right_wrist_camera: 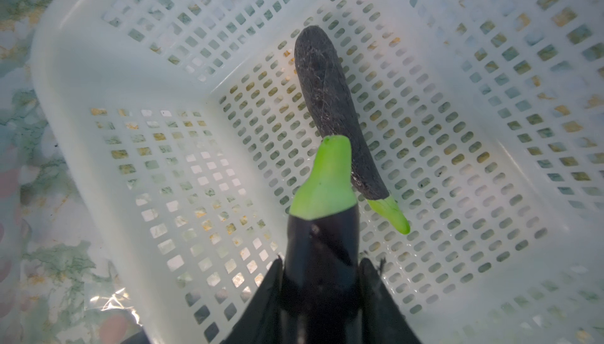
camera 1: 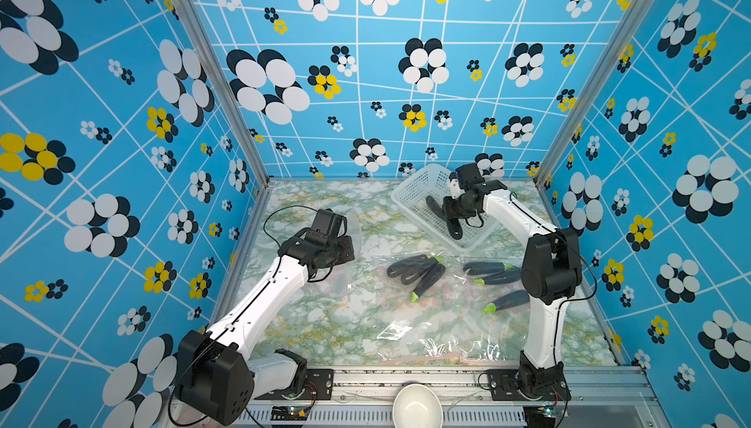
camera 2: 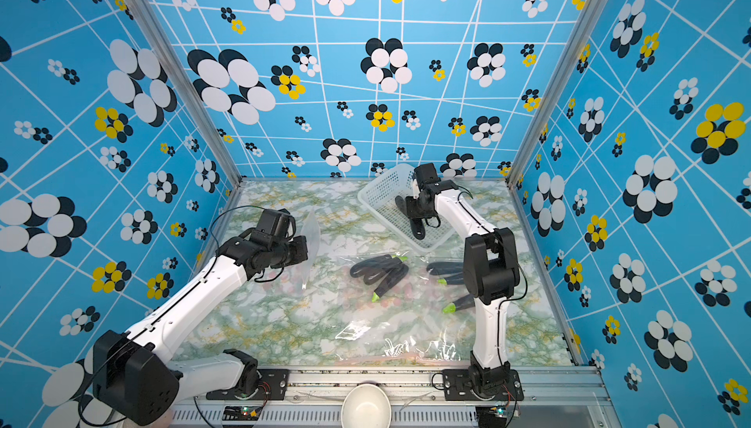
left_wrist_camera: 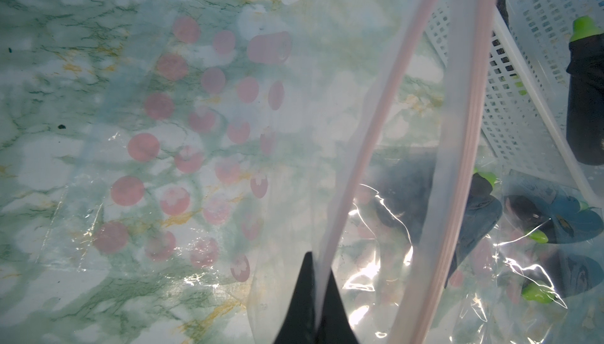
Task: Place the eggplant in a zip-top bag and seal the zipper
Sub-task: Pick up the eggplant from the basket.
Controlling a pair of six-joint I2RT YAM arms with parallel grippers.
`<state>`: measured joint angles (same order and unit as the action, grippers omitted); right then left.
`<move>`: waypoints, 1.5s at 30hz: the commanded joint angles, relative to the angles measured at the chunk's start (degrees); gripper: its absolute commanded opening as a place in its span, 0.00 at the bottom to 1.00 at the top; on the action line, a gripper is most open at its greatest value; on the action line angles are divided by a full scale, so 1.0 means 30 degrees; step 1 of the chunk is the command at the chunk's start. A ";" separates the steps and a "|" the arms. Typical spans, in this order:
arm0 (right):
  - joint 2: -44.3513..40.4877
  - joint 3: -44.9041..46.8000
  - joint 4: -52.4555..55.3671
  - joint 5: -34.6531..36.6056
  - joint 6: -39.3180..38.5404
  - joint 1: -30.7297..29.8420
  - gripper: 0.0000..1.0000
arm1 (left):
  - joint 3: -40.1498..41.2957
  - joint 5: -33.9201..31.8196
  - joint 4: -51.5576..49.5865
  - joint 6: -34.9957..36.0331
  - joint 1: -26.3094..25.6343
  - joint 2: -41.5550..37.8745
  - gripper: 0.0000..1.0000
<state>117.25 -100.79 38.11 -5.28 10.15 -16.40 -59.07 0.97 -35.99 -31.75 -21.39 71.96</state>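
Now left fingers pinch the zip-top bag; right fingers clasp an eggplant.

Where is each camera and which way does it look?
Both top views: high up, looking down on the green marbled table; both arms show.
Left wrist: on the left arm, facing the clear zip-top bag; left jaws pinch its rim.
Right wrist: on the right arm, facing into the white plastic basket; right jaws hold a dark purple eggplant.
Shared: both wrist views show the basket.
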 commanded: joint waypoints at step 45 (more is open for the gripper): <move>-1.0391 0.9642 -1.2587 0.1693 0.8694 -0.5074 0.27 | -0.0318 0.1706 0.0491 -0.0938 -0.0106 0.0321 0.00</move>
<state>88.36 -74.48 10.68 -4.45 28.80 -27.18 -60.29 4.38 -35.70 -33.12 -21.45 74.04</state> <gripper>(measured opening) 0.344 0.043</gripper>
